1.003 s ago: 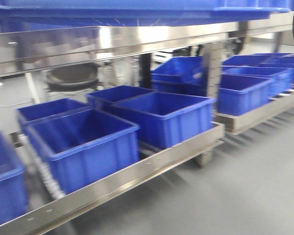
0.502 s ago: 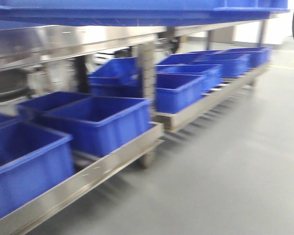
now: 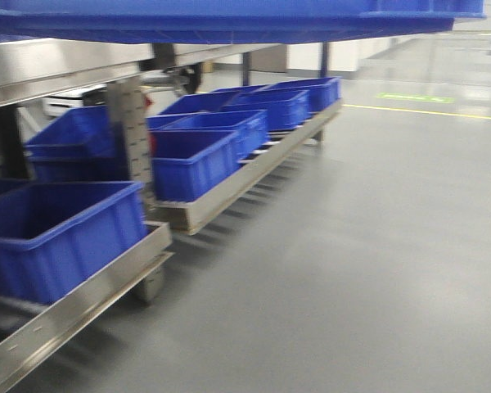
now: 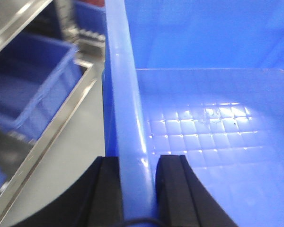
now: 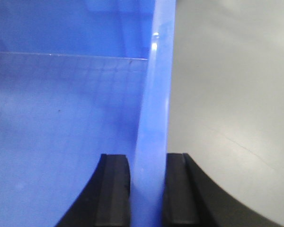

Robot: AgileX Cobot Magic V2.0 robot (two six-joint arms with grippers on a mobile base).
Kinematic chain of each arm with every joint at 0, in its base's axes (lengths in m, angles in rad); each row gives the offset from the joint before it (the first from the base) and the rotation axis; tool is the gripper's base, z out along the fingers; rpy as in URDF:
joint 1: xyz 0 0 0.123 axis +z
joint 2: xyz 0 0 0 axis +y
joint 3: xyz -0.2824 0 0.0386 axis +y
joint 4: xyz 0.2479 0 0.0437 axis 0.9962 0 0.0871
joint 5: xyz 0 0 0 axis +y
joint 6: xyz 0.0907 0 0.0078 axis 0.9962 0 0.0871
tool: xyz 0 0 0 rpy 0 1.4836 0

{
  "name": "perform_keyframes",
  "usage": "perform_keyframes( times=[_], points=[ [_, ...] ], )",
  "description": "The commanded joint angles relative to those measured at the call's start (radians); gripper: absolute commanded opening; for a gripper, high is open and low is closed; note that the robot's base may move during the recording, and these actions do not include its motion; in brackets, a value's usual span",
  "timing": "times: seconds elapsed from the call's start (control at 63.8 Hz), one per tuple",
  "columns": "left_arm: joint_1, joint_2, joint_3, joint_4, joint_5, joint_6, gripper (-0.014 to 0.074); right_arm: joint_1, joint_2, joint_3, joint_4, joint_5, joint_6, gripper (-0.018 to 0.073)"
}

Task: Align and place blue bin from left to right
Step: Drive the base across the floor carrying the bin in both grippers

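Observation:
The blue bin [image 3: 229, 18] hangs in the air and fills the top edge of the front view, seen from below. In the left wrist view my left gripper [image 4: 137, 163] is shut on the bin's left rim [image 4: 125, 109], one black finger outside and one inside, with the gridded bin floor [image 4: 213, 127] to the right. In the right wrist view my right gripper [image 5: 148, 163] is shut on the bin's right rim [image 5: 156, 94], with grey floor beyond it.
A steel rack [image 3: 74, 303] runs along the left with a lower shelf carrying several blue crates [image 3: 57, 233] [image 3: 192, 160] [image 3: 303, 92]. A steel upright [image 3: 131, 135] stands between them. Open grey floor [image 3: 368, 246] spreads to the right, with a yellow line [image 3: 425, 112] far off.
The whole view has swung rightward: the rack and its crates have slid to the left of the frame and more open floor shows. The bin stays gripped at the top.

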Motion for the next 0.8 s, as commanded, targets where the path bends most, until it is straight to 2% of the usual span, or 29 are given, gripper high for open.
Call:
perform_keyframes(
  times=[0.0, 0.784],
  points=[
    [-0.004, -0.022, -0.019, 0.014, -0.075, 0.007, -0.0016, -0.001, -0.029, -0.021, -0.022, -0.068, -0.026, -0.0073],
    [-0.004, -0.022, -0.019, 0.014, -0.075, 0.007, -0.0016, -0.001, -0.029, -0.021, -0.022, -0.068, -0.026, -0.0073]
  ],
)
